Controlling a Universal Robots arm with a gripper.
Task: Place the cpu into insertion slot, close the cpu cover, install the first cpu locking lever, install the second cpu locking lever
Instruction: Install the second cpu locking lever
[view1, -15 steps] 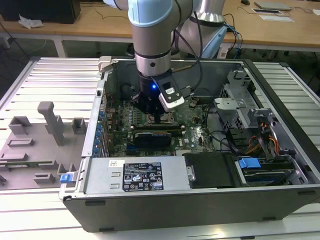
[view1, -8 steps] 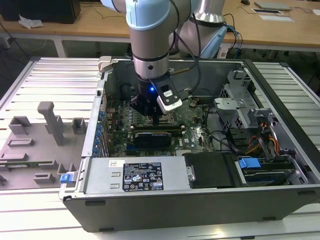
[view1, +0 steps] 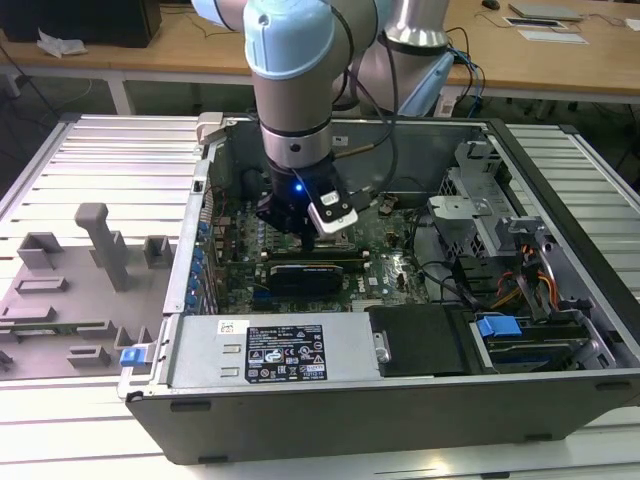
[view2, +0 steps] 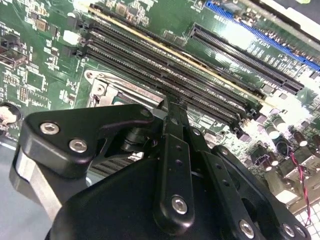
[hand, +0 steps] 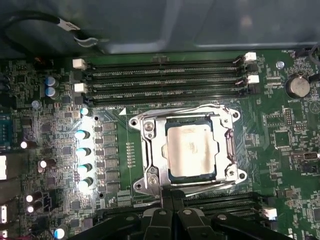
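The cpu (hand: 190, 150) lies flat in the insertion slot, its pale metal top showing through the window of the cpu cover (hand: 150, 150). The cover is down over it, so most of the slot is hidden. A thin wire locking lever (hand: 200, 107) runs along the cover's edge beside the memory slots, and another (hand: 210, 186) runs along the opposite edge. My gripper (hand: 170, 205) is shut, fingertips together just off that second edge, and I cannot tell whether they touch the lever. It reaches down into the open computer case (view1: 400, 400) in the exterior view, gripper (view1: 310, 240) over the board.
Long black memory slots (hand: 165, 82) lie beside the socket, and a row of capacitors (hand: 82, 150) and a coin battery (hand: 299, 86) flank it. A black graphics card (view1: 305, 272) sits near the gripper. A grey fixture block (view1: 80, 290) stands at the exterior view's left, cables (view1: 520, 280) at its right.
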